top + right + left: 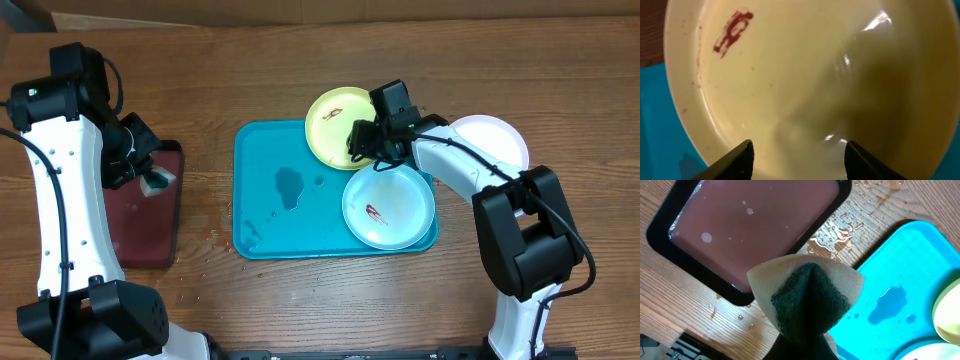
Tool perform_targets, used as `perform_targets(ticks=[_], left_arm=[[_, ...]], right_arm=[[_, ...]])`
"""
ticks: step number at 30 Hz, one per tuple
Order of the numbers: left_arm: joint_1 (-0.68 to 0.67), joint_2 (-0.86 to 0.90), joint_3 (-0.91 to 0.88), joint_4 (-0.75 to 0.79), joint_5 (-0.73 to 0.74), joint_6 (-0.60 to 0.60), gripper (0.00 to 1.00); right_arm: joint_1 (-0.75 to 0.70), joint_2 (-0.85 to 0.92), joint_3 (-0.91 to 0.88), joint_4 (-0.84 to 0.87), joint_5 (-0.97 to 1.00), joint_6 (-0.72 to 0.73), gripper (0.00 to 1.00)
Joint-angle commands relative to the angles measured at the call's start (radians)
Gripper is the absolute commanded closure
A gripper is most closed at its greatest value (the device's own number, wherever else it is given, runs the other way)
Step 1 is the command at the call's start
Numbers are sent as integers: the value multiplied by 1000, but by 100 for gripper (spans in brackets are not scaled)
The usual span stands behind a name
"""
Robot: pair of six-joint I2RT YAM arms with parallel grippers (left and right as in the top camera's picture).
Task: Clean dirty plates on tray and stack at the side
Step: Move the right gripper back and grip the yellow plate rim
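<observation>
Right pincer (pixel 798 150) hangs close over the yellow-green plate (pixel 335 115), its two dark, wedge-tipped fingers (pixel 741 161) standing well apart with nothing pinched between them. The plate's glossy, shallow bowl fills the wrist view, and a small reddish-brown smear (pixel 733 31) sits near its rim. That round plastic plate lies across the far rim of the turquoise tray (pixel 260 215), part on it, part beyond. Nearer, on the tray's right end, rests the pale mint plate (pixel 400 195), equally round and smooth, with its own dark red mark. White plate (pixel 495 140) lies on the wooden table (pixel 300 50) off the tray's right side, partly hidden by the arm. A shallow puddle (pixel 288 185) spreads on the tray's slick floor. Left pincer (pixel 147 170) is clamped on a folded sponge (pixel 807 297), tan foam outside and coarse dark green scouring face inside, over the maroon black-rimmed tray (pixel 755 220). Water droplets (pixel 840 230) bead on the grained wood between the two trays
</observation>
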Motion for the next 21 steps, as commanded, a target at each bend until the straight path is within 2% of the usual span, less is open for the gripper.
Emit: perform_targets(ticks=[1,5,10,13,16,21], left_arm=[[0,-7,16,-2,11,19,96],[0,-7,16,-2,11,19,96],[0,-7,16,-2,11,18,96],[0,-7,16,-2,12,18,96],[0,-7,16,-2,19,19,96],[0,-7,16,-6,31,23,96]], right_arm=[[-4,4,140,-58,-43,-90,38],[-5,4,308,-244,60,-72,37],[-22,4,407,-478,281,189,34],[-30,21,387,-514,286,294,32],[-30,48,355,-501,285,369,38],[-29,126,339,-443,214,381,43]])
